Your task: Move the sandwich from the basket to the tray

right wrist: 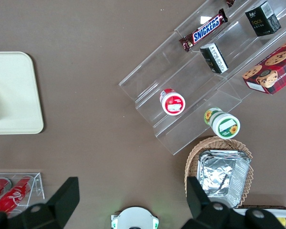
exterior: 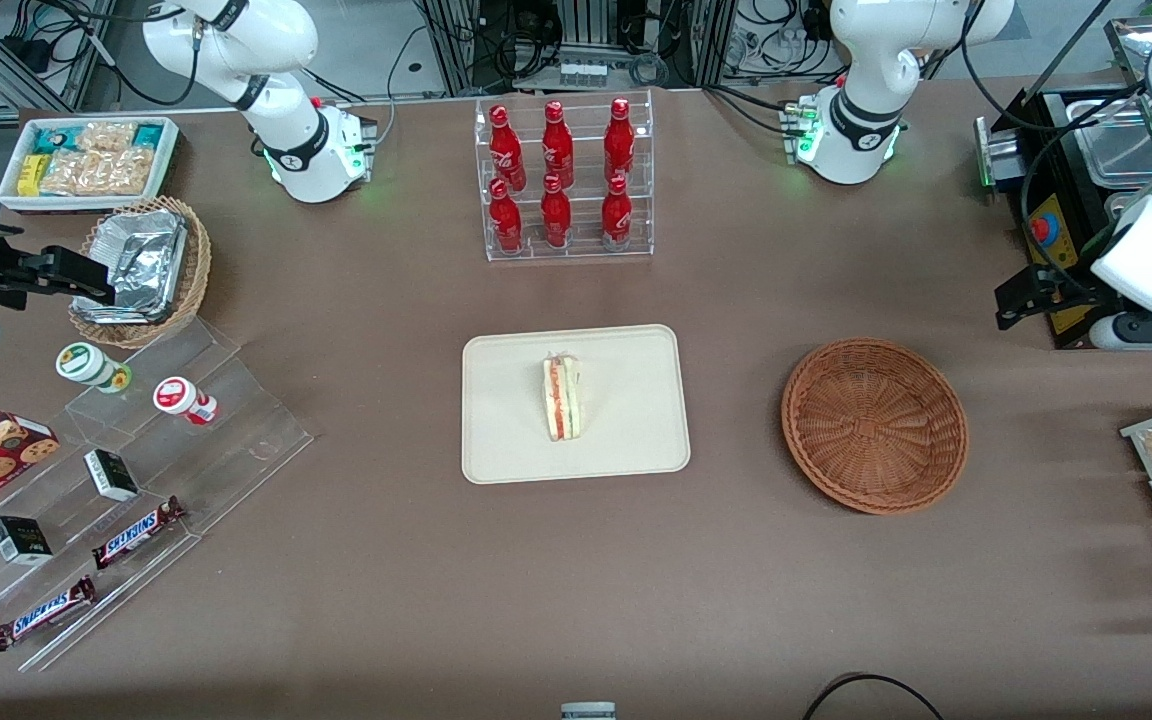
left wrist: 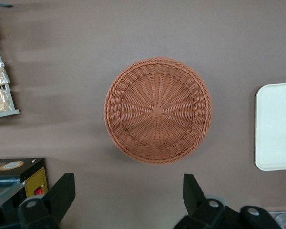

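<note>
We see sandwich (exterior: 563,397) on tray (exterior: 506,450), basket (exterior: 874,425) empty beside tray. Gripper (left wrist: 128,198) above basket, fingers apart, holding nothing. We judge sandwich light, soft, squashable; grip bread faces gently.

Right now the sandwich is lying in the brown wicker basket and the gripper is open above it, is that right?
Not quite. The basket holds nothing, as the left wrist view shows; in the front view the sandwich lies on the tray. The rest holds: the gripper hangs open above the basket.
</note>
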Controlling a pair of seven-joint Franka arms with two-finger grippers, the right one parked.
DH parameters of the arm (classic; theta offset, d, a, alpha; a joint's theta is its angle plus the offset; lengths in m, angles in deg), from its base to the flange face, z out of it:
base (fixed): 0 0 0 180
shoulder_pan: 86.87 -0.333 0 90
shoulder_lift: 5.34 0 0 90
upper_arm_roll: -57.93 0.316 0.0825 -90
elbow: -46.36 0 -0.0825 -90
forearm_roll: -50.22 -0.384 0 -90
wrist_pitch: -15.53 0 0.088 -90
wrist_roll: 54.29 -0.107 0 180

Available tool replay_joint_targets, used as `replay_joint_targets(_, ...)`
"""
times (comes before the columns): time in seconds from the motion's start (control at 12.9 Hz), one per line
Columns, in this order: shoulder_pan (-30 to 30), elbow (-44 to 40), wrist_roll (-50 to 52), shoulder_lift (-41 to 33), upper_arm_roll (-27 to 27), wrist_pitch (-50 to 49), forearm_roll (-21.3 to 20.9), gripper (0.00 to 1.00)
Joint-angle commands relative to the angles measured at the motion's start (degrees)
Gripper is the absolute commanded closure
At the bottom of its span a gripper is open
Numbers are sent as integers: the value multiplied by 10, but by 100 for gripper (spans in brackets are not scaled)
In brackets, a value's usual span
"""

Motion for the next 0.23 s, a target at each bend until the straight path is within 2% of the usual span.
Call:
replay_joint_targets(0.0, -6, -39, -14, 8, -10, -25, 2, 0)
replay_joint_targets(0.16, -3, -57, -12, 20, -10, -26, 4, 0)
